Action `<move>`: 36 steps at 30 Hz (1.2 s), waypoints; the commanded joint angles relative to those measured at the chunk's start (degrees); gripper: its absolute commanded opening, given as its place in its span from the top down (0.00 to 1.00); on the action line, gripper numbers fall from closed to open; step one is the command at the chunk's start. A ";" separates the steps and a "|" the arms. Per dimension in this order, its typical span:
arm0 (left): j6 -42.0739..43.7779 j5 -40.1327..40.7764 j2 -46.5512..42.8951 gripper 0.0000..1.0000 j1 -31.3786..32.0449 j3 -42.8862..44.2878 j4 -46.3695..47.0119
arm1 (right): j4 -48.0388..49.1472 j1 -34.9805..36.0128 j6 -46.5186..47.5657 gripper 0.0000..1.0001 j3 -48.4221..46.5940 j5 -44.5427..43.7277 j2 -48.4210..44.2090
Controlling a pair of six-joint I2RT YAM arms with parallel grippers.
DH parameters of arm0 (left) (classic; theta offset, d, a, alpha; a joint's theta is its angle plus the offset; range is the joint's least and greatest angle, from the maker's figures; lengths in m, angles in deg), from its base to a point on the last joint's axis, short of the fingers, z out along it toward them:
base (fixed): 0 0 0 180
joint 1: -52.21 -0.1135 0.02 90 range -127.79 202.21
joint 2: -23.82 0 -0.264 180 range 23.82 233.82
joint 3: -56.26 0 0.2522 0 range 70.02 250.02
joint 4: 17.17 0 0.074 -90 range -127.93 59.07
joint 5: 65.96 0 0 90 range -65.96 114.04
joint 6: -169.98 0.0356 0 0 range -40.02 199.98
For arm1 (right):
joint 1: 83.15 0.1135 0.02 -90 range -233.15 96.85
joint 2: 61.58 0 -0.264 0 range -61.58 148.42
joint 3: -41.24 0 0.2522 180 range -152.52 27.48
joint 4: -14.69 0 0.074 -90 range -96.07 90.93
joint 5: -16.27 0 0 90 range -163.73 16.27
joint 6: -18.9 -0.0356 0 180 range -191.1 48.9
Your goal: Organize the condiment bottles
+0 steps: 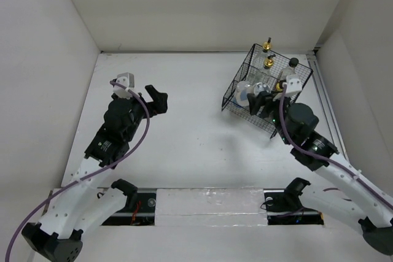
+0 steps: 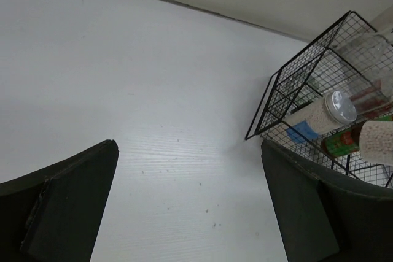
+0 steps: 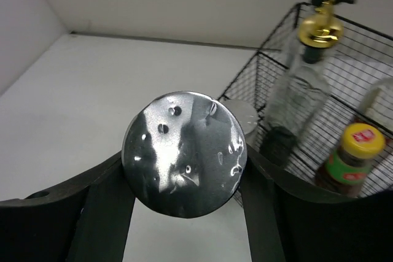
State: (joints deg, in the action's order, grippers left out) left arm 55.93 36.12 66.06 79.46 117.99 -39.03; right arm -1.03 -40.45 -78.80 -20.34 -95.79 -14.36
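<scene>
The right tool [image 1: 256, 99] grips a short silver-lidded jar [image 3: 184, 154], tipped sideways at the black wire basket's [image 1: 242, 69] near corner. Lowered like this, it could snag the rim or topple the clear gold-pourer bottle [image 3: 304, 84]. The left tool [image 1: 155, 99] gapes wide, empty, over the counter [image 2: 153, 90].

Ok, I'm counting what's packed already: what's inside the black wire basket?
Two gold-pourer bottles, a black-capped bottle, a small green-labelled bottle and a silver-lidded jar standing upright. The right gripper, shut on a second jar, covers the near corner.
</scene>
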 commanded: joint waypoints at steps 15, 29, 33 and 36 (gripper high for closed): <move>2.08 -5.57 6.63 0.00 -0.26 4.42 -1.75 | -5.70 -15.62 -3.63 0.53 -2.99 -4.13 3.66; 3.13 -6.62 7.24 0.00 -0.26 4.42 -1.22 | -5.69 -17.20 -5.83 0.53 2.19 -3.60 9.90; 3.14 -6.63 7.86 0.00 -0.26 4.42 -1.22 | -5.69 -17.21 -5.83 0.50 2.20 -3.07 12.01; 3.14 -7.15 8.47 0.00 -0.26 4.42 -1.75 | -5.69 -17.74 -5.83 0.49 2.20 -2.54 13.77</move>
State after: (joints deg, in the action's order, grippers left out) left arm 58.16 30.00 74.10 79.46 119.91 -41.52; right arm -12.02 -57.68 -83.63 -17.23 -98.76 -0.93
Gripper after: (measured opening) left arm 0.996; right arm 0.664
